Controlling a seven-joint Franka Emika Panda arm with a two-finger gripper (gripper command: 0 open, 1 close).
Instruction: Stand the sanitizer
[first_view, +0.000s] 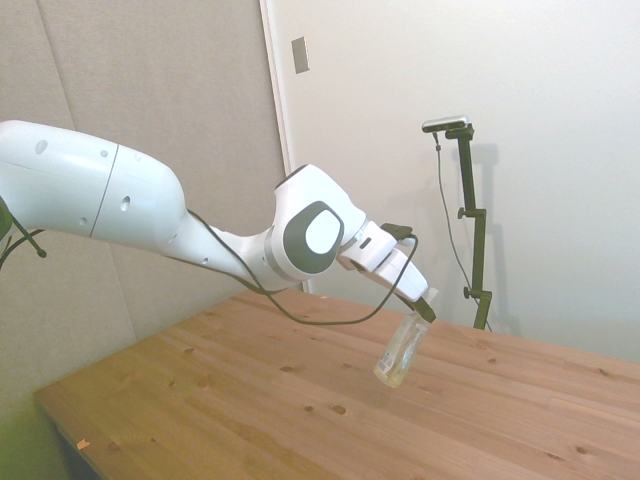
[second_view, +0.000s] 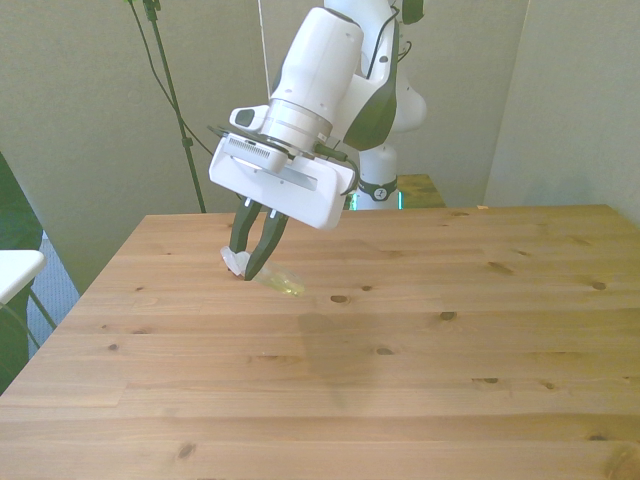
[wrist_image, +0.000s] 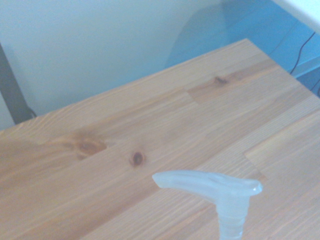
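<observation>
My gripper (first_view: 424, 308) is shut on the sanitizer (first_view: 402, 352) near its top and holds it tilted over the wooden table (first_view: 250, 400). The bottle is small and clear, with yellowish liquid. Its base points down toward the wood, but does not touch it. In the front view the gripper (second_view: 252, 265) pinches the sanitizer (second_view: 281, 283) near the back of the table, on the front view's left, with the white pump nozzle (second_view: 235, 262) beside the fingers. The wrist view shows only the nozzle (wrist_image: 210, 186), blurred, above the planks.
The table's edge (second_view: 95, 285) on the front view's left runs close to the gripper. A white object (second_view: 15, 272) stands off that side. The robot's base (second_view: 385, 185) is behind the far edge. Bare wood (second_view: 420, 380) stretches toward the front and the front view's right.
</observation>
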